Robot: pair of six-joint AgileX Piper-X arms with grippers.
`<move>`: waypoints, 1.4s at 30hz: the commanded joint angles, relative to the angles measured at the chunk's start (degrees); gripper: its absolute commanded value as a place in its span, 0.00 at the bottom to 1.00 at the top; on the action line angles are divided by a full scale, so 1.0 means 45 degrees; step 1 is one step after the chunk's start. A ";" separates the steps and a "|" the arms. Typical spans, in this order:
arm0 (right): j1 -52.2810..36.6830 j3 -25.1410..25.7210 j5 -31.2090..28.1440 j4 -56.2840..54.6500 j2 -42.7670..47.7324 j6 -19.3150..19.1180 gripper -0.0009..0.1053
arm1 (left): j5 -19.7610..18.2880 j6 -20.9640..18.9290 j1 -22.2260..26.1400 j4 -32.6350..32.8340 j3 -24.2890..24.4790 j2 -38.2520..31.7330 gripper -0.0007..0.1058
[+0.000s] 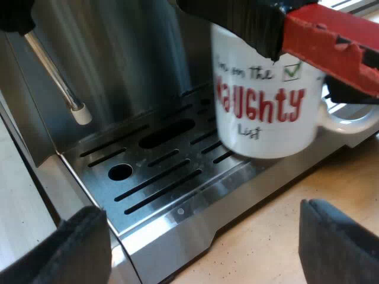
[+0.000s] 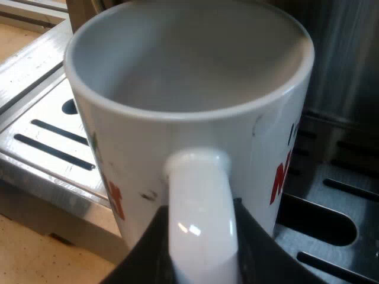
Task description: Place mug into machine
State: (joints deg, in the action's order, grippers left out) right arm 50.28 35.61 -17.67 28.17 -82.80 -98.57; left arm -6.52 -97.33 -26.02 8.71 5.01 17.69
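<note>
At the machine's front, in the left wrist view, the white mug (image 1: 260, 100) is over the slotted metal drip tray (image 1: 154, 177) of the espresso machine (image 1: 130, 59). It stands upright, toward the tray's outer edge. Its wall carries red lettering that reads "NAUGHTY", with thin black script above and below and a small green tick. I cannot tell whether its base rests on the tray or hangs just above it. Directly above the mug's rim runs the dark handle that ends in red (image 1: 323, 38). A thin steam wand (image 1: 56, 77) with a pale tip slants down over the far end of the tray. My left hand (image 1: 204, 236) hangs low before the tray over the wooden counter (image 1: 278, 236). Its two fingers are spread wide with nothing between them, well apart from the mug.

In the right wrist view, the mug (image 2: 189, 77) is seen from above and behind, and its inside is bare. My right hand (image 2: 201, 251) is closed on the mug's loop, a dark finger pressed against each side of it. Below the mug lies the drip tray (image 2: 47, 142), with the counter (image 2: 23, 254) beyond its front edge.
</note>
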 commanded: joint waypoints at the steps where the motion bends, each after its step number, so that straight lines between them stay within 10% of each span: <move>1: 0.0015 0.0468 -0.0032 0.0663 -0.0287 0.0040 0.01 | 0.0073 -0.0004 -0.0064 -0.0217 0.0030 0.0036 0.64; 14: 0.0015 0.1499 0.0215 0.0663 -0.1428 0.0055 0.02 | 0.0073 -0.0004 -0.0064 -0.0217 0.0030 0.0036 0.64; 21: 0.0015 0.1511 0.0215 0.0663 -0.1251 0.0055 0.48 | 0.0073 -0.0004 -0.0064 -0.0217 0.0030 0.0036 0.64; 42: 0.0015 -0.0099 0.0160 0.3631 -0.1894 0.0225 0.45 | 0.0073 -0.0004 -0.0064 -0.0314 0.0030 0.0036 0.64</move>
State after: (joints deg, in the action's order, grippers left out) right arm 50.28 35.27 -17.07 43.39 -90.88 -96.87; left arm -6.52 -97.33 -26.02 8.45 5.01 17.69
